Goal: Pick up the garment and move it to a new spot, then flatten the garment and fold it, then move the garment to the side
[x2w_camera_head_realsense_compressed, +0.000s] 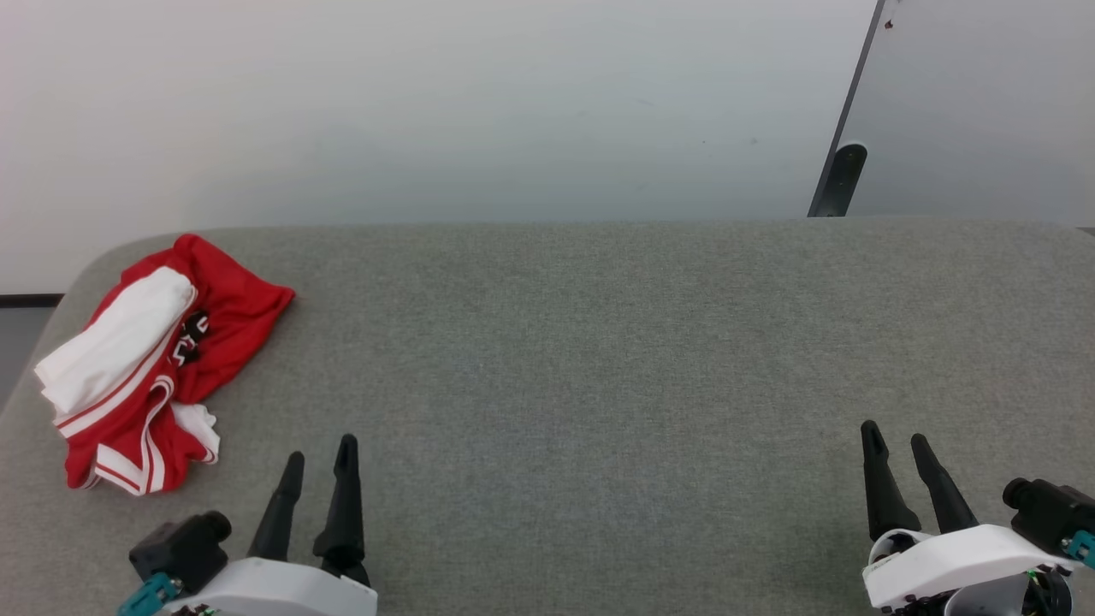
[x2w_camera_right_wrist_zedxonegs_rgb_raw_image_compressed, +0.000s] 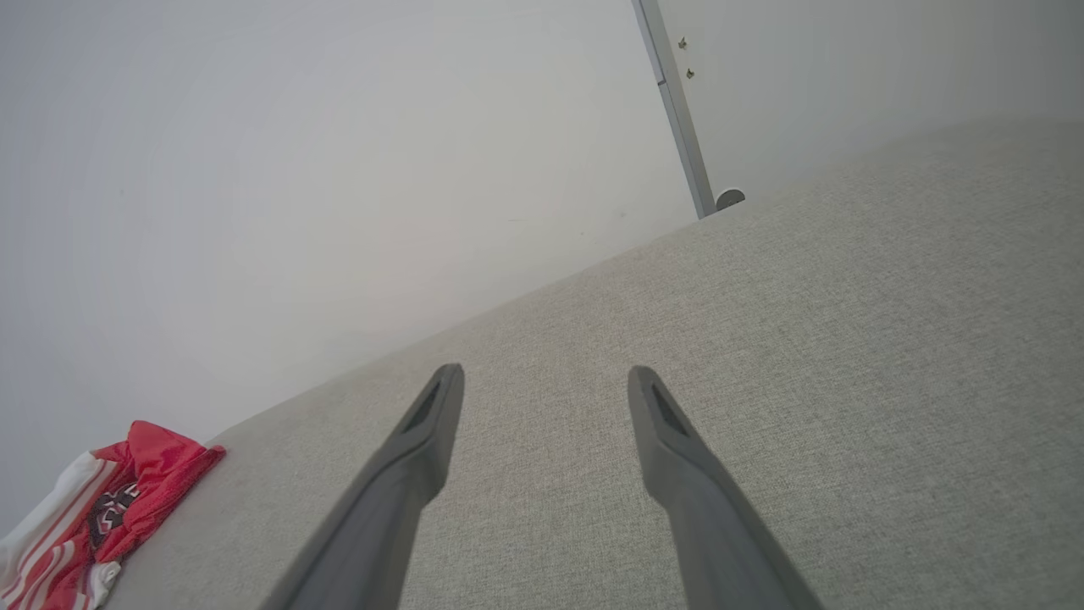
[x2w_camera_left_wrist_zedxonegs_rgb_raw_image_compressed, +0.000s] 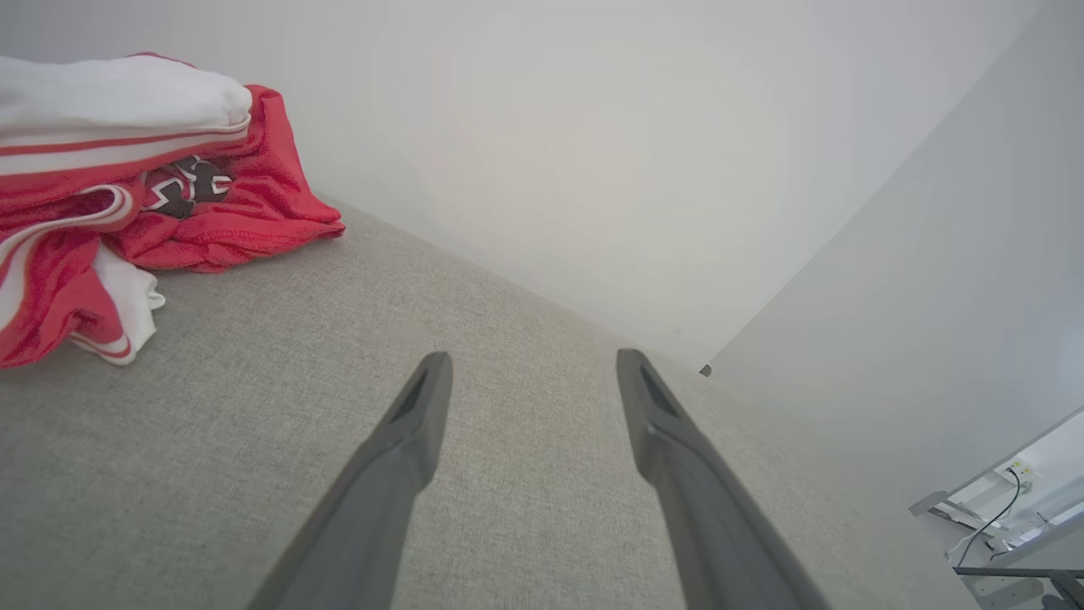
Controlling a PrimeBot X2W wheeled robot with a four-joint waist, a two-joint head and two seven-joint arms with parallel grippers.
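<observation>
The garment (x2w_camera_head_realsense_compressed: 154, 359) lies crumpled at the far left of the grey padded table (x2w_camera_head_realsense_compressed: 599, 359), red with a white panel, striped trim and a small black print. It shows at the upper left of the left wrist view (x2w_camera_left_wrist_zedxonegs_rgb_raw_image_compressed: 127, 195) and at the lower left corner of the right wrist view (x2w_camera_right_wrist_zedxonegs_rgb_raw_image_compressed: 93, 517). My left gripper (x2w_camera_head_realsense_compressed: 321, 458) stands open at the lower left, just right of the garment and apart from it, with nothing between its fingers. My right gripper (x2w_camera_head_realsense_compressed: 894, 438) is open at the lower right, far from the garment, also with nothing in it.
A pale wall (x2w_camera_head_realsense_compressed: 428, 111) rises behind the table's far edge. A dark upright strip with a rounded foot (x2w_camera_head_realsense_compressed: 843, 175) stands at the back right. The table's left corner is rounded, with floor beyond it (x2w_camera_head_realsense_compressed: 17, 342).
</observation>
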